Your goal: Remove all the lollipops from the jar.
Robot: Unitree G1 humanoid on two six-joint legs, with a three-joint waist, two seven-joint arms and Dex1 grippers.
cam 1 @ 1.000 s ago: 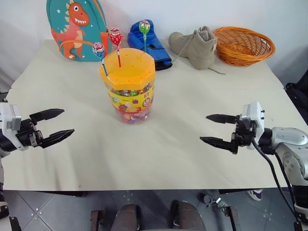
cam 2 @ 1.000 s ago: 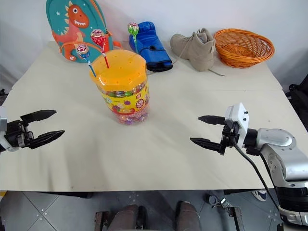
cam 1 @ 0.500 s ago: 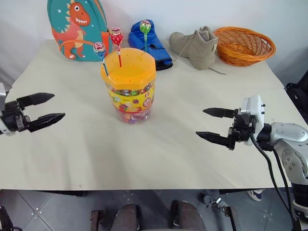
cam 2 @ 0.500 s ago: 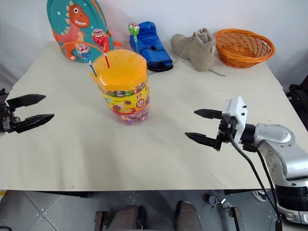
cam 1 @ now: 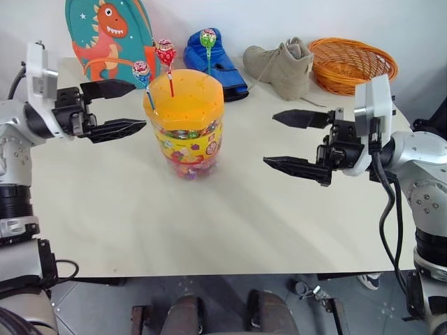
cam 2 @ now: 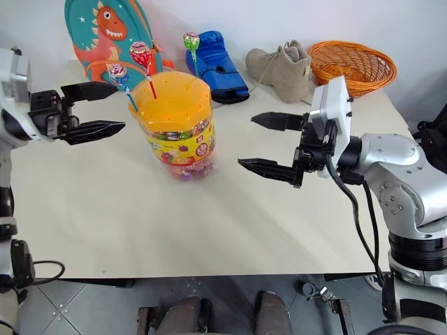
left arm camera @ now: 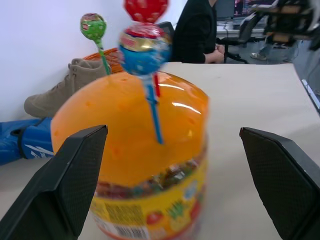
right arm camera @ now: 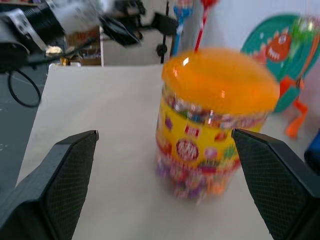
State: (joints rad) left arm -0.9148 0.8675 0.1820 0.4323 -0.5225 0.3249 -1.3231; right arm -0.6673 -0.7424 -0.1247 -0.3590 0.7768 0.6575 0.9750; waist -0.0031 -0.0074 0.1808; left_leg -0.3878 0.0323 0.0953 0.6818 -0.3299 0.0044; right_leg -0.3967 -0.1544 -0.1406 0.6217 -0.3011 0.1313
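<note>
The jar (cam 1: pixel 185 136), a clear tub with an orange lid (cam 1: pixel 185 98) and a yellow label, stands upright on the table's middle left. Three lollipops stick up from the lid's holes: one on a blue stick (cam 1: pixel 142 70), a red one (cam 1: pixel 165 52) and a green one (cam 1: pixel 208 38). My left gripper (cam 1: pixel 138 105) hangs open and level just left of the lid, close to the blue-sticked lollipop (left arm camera: pixel 142 47), holding nothing. My right gripper (cam 1: pixel 270 139) is open to the jar's right, pointing at it with a gap between them. The right wrist view shows the jar (right arm camera: pixel 215 120) ahead.
Along the table's far edge lie a dinosaur backpack (cam 1: pixel 105 38), a blue boxing glove (cam 1: pixel 218 63), a tan boot (cam 1: pixel 283 66) and an orange wicker basket (cam 1: pixel 353 64). The beige table (cam 1: pixel 230 223) has bare room in front of the jar. A seated person (left arm camera: pixel 197 30) shows behind.
Both arms have risen and swung inward toward the jar: the left gripper is now beside the lid, and the right is nearer the jar's side. Both stayed open.
</note>
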